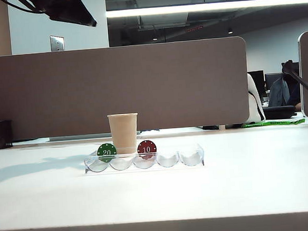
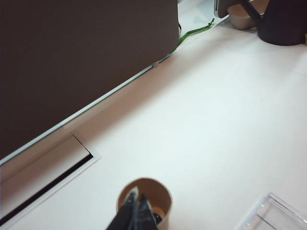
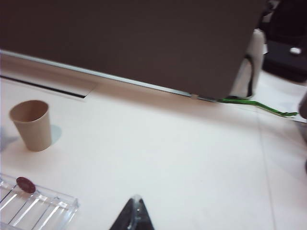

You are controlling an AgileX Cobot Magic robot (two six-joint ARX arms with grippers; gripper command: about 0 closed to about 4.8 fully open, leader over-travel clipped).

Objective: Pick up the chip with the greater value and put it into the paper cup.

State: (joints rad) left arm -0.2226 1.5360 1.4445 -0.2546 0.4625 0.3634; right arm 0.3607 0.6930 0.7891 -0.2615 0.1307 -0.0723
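The tan paper cup (image 1: 123,132) stands upright just behind a clear tray (image 1: 194,157). In the left wrist view my left gripper (image 2: 135,195) hangs over the cup's (image 2: 165,196) mouth, its fingers pressed together with nothing between them. A small dark piece with a white dot (image 2: 157,218), apparently the black chip, lies on the cup's bottom, half hidden by the fingers. My right gripper (image 3: 136,199) is shut and empty over bare table, well off to the side of the cup (image 3: 31,125).
A green "20" chip (image 1: 107,151) and a red "10" chip (image 1: 147,147) stand in the tray's slots. The red chip (image 3: 25,184) and tray (image 3: 45,207) also show in the right wrist view. A brown partition (image 1: 115,86) closes off the table's back. A dark arm part (image 1: 67,10) hangs at upper left.
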